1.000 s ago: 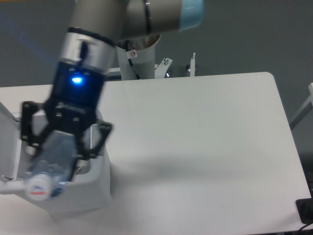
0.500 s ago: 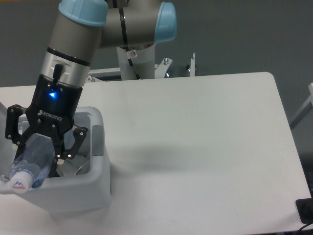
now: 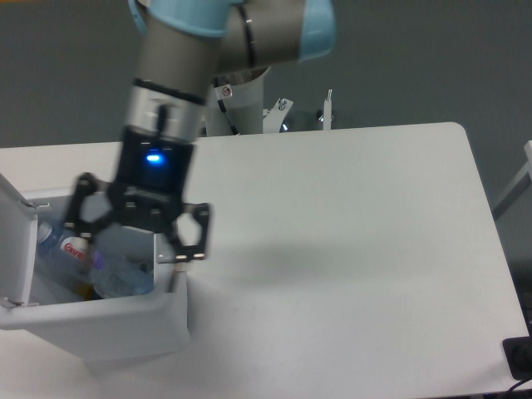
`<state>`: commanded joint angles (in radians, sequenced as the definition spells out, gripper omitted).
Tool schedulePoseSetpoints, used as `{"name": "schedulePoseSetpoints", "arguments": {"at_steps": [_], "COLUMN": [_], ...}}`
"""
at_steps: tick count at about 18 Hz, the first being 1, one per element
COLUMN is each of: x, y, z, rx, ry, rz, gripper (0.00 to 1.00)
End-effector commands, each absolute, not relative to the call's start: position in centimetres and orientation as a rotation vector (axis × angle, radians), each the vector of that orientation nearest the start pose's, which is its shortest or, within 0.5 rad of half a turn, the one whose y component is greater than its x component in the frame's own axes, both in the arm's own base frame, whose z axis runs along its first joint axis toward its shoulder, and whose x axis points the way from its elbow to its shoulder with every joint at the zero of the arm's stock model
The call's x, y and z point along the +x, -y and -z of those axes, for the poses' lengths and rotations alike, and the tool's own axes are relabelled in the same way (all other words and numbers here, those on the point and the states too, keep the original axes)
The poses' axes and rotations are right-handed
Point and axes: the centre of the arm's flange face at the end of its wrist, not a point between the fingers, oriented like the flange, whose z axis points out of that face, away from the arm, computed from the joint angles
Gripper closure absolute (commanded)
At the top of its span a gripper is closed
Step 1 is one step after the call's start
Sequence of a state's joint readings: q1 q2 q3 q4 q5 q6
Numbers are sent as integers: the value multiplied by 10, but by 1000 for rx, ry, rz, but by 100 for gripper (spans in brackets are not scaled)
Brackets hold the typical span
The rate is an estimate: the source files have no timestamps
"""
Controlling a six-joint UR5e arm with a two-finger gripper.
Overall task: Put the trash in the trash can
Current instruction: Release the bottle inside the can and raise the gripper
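Bottle [image 3: 62, 245] now dropped in trash can [image 3: 125, 320] | end effector [image 3: 133, 237] fingers apart | cap writing unreadable

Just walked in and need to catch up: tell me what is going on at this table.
A UR5e arm is putting trash into the white trash can at the table's left edge. Its gripper hangs over the open bin with jaws spread and nothing between them. The clear bottle lies inside the bin, white cap up. The wrapper cannot be made out.

Grey arm [image 3: 179, 62], light-blue joint caps, silver wrist ring, blue light, black fingers [image 3: 194, 235]
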<state>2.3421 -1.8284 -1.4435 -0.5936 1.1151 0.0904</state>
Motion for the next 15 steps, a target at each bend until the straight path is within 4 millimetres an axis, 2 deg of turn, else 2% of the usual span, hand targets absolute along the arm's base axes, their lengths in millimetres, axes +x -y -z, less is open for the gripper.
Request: {"name": "schedulePoseSetpoints", "arguments": {"at_steps": [2,5,6,9,12,15], "x": [-353,-370,-374,-373,-379,-388], "y": [-563,-550,-544,-531,-518,-504], "z": [-533,-522,-512,-513,-506,-499], "rx": [-2180,-2253,-2309,-2477,-2588,-2614], "ry": [478,328,269,171,173,210], "rz": [-101,-234,-252,-317,-420,-400], "gripper": [0,0,0,0,0,0]}}
